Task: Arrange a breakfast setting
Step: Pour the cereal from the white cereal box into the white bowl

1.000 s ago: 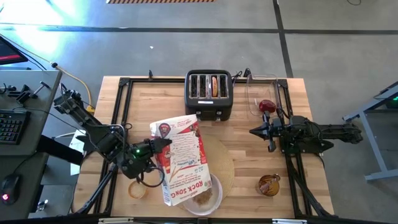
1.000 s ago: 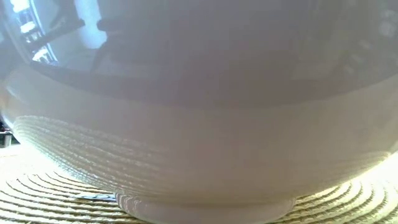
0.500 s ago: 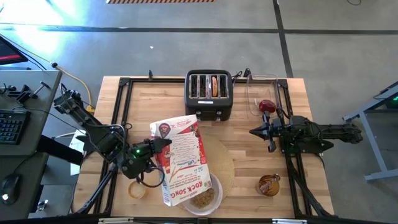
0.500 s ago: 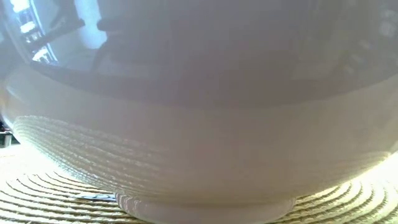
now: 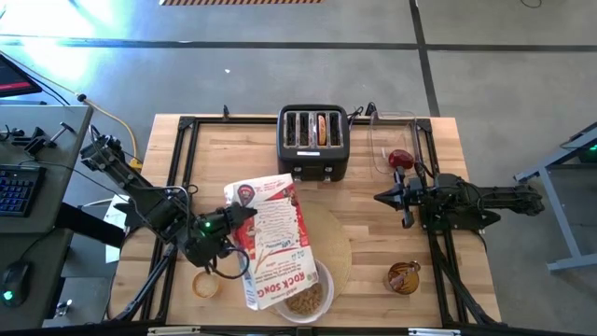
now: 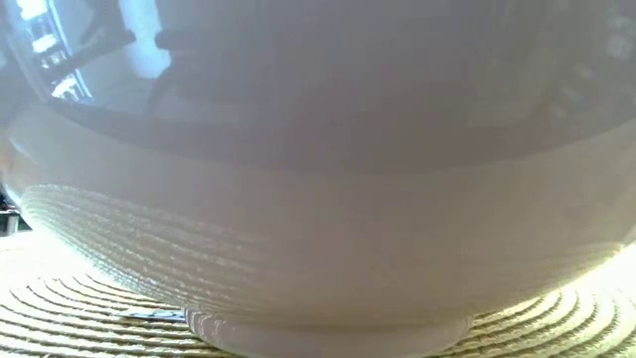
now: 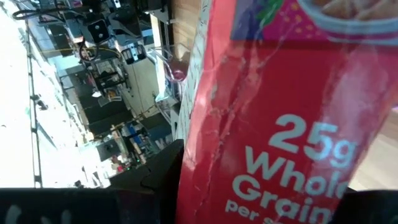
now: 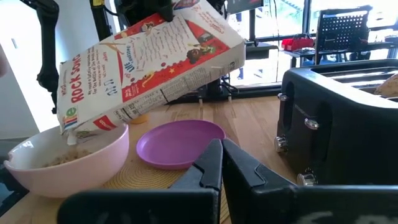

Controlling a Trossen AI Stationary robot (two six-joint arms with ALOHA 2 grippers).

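Red-and-white cereal box [image 5: 272,238], pinched in the left gripper [image 5: 233,222], tilts at centre-bottom of the high view, its mouth over the white bowl [image 5: 305,294] holding tan cereal [image 5: 304,299] on the round tan mat [image 5: 338,250]. Right gripper [image 5: 384,197] hovers at right, fingers pressed together, near the amber glass cup [image 5: 404,277].

Overhead view of table; low view against white bowl [image 6: 318,199].

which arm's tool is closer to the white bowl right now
Left. The left tool holds the tilted cereal box, whose open end hangs over the white bowl at the table's front. The right tool waits farther off, nearer the toaster, shut and holding nothing.
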